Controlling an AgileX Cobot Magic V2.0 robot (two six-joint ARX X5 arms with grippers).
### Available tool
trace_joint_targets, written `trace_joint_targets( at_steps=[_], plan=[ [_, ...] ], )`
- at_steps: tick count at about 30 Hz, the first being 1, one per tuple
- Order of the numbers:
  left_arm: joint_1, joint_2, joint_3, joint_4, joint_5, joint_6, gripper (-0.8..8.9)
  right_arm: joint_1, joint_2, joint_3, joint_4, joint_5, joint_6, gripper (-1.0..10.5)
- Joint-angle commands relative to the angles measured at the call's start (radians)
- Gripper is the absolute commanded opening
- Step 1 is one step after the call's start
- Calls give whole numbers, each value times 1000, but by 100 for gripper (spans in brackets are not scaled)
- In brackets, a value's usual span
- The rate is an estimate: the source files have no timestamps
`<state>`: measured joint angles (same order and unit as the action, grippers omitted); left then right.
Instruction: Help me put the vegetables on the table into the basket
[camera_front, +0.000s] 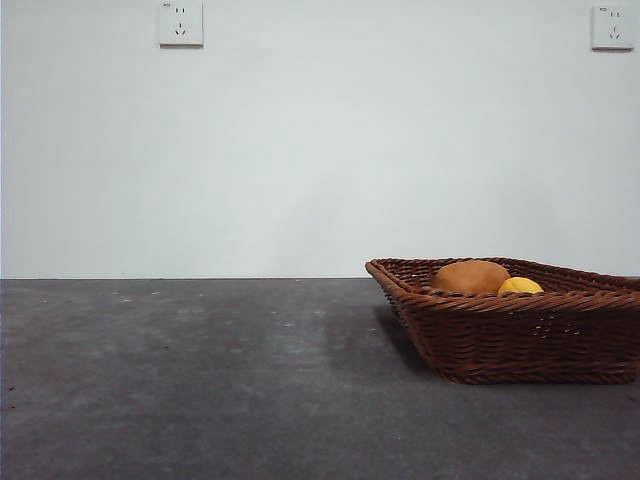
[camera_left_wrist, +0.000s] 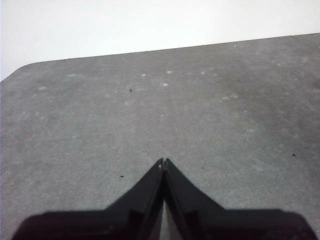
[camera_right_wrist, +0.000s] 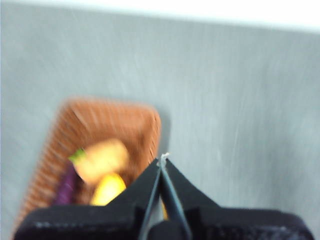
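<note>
Two wall sockets (camera_front: 181, 23) behind bare table (camera_front: 200, 380). One basket (camera_front: 520, 335) holding three vegetables: potato (camera_front: 471, 277), corn (camera_front: 520, 286), purple one (camera_right_wrist: 66, 186). Left gripper (camera_left_wrist: 163, 162) and right gripper (camera_right_wrist: 163, 159) both pinched closed, holding nothing.

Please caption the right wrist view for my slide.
Shut right hand above basket holding potato, corn, purple vegetable.

A shallow dark brown woven wicker basket (camera_front: 520, 335) sits at the right of the dark grey matte worktop (camera_front: 200, 380), with an oval orange-brown potato (camera_front: 470, 276) and a yellow corn cob (camera_front: 520, 286) showing just above its braided rim.
</note>
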<state>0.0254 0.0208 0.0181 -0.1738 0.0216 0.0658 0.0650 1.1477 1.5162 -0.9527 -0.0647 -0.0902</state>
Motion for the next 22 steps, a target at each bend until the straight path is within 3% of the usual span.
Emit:
trace_joint_targets(
  at_steps=[1,7,22],
  plan=[
    [3,1,-10,7,5,-11,-4,-1,-133,-48,92,-6,18,1],
    [3,1,-10,7,5,-11,-4,-40,-483,-419,343,-6,11,1],
    [2,1,-10,7,5,-11,-4,-66,-942,-1150,669,-7,18,1]
  ],
)
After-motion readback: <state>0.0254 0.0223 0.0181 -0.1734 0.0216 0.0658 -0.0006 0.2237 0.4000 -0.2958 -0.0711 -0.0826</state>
